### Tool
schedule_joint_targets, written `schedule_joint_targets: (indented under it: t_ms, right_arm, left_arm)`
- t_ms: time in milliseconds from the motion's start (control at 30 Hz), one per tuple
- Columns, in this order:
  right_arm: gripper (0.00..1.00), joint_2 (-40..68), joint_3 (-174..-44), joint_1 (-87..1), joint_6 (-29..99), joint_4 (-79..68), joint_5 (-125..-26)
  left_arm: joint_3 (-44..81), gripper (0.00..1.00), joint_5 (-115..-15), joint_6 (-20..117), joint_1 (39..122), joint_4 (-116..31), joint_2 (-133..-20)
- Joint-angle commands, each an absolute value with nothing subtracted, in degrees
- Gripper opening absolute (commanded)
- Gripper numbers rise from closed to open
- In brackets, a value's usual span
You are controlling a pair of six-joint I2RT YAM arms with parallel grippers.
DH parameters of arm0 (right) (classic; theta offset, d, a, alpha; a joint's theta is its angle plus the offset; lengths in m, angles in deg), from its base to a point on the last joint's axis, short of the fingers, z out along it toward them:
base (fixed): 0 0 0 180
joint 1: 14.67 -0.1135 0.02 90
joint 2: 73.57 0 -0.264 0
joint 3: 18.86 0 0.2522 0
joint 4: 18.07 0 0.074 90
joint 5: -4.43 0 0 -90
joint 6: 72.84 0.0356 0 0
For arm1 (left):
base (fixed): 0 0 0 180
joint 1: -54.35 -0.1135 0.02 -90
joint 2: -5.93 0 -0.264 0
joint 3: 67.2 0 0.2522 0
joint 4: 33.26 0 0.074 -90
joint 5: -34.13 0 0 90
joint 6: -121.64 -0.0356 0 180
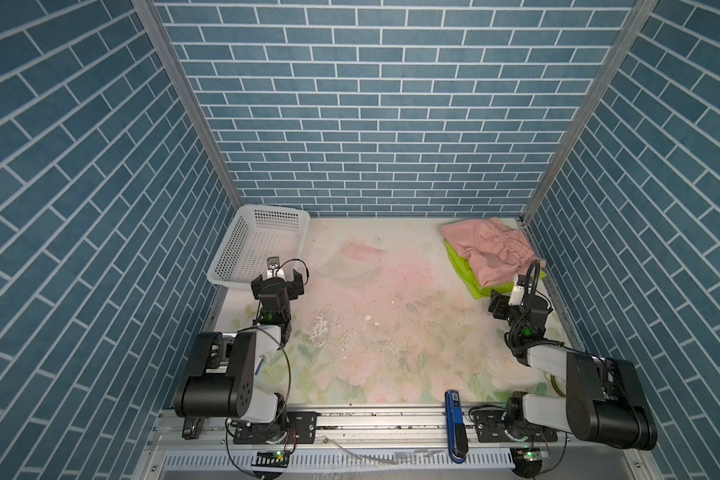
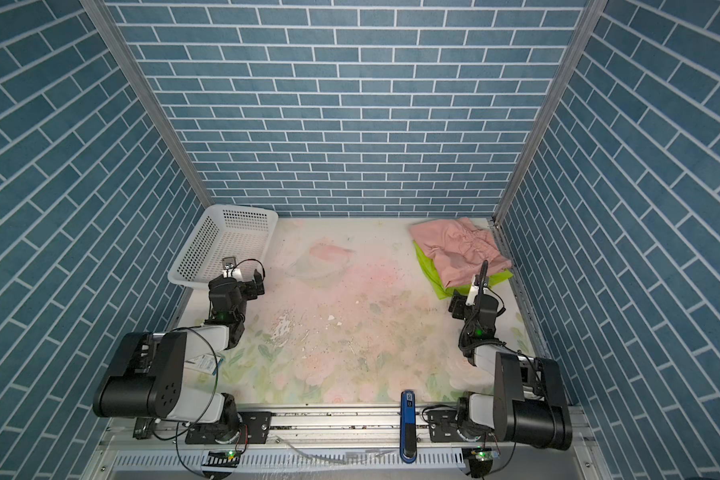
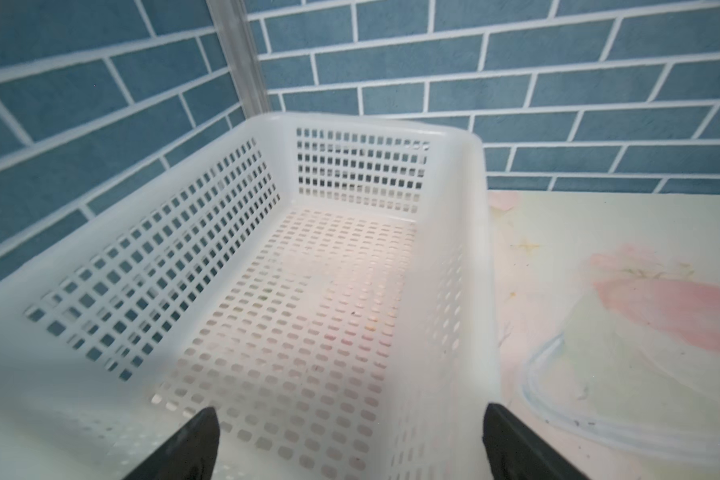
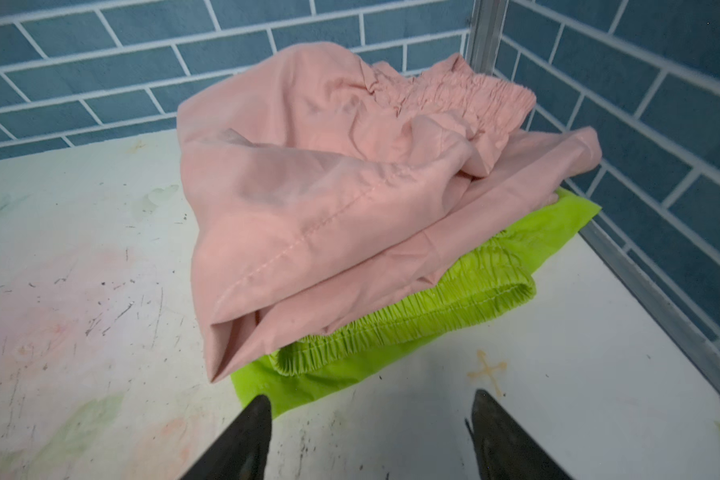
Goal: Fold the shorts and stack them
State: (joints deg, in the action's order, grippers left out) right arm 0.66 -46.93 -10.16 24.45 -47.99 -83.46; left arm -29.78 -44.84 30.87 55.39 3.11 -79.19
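Right gripper point(image 4: 371, 397) stands spread and empty; I see the lime-green shorts point(image 4: 433, 307) just ahead, under the pink shorts point(image 4: 308, 187). Left gripper point(image 3: 350, 407), also spread, hangs well apart at the basket point(image 3: 479, 249).

A robot test booth in a lab: blue brick-print panels point(image 1: 375, 124) on bare metal posts point(image 1: 190, 104) box in a scuffed flower-printed table point(image 1: 391, 332), and the left arm point(image 1: 225, 374) and right arm point(image 1: 591, 395) are bolted to a metal rail point(image 1: 371, 428).
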Motion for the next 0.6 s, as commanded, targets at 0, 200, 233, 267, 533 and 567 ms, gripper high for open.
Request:
schedule_joint_targets:
  t_ms: [0, 200, 233, 267, 533, 567]
  right_arm:
    - [0.75, 0.61, -47.01, -10.25, 22.08, -55.21, -82.15]
    - [0.99, 9.14, -44.7, -10.14, 22.04, -68.54, -85.49]
    - [0.99, 12.97, -45.13, -10.16, 21.36, -71.66, -84.14]
    - [0.99, 16.17, -45.75, -10.43, 20.32, -74.33, -81.16]
    - [0.99, 14.0, -52.86, -11.3, 17.13, -56.87, -76.47]
    - [0.99, 14.64, -53.57, -11.12, 17.66, -56.83, -76.14]
  left_arm:
    - [-31.26, 1.0, -50.61, 28.83, 55.66, 1.28, -81.03]
    - [-31.62, 1.0, -50.74, 28.83, 55.67, 2.84, -81.44]
    - [-31.73, 1.0, -50.68, 28.83, 55.67, 3.04, -81.49]
    - [-31.56, 1.0, -50.71, 28.83, 55.67, 2.43, -81.27]
    - [-31.65, 1.0, -50.72, 28.83, 55.67, 2.79, -81.46]
    - [-31.65, 1.0, -50.69, 28.83, 55.67, 2.81, -81.45]
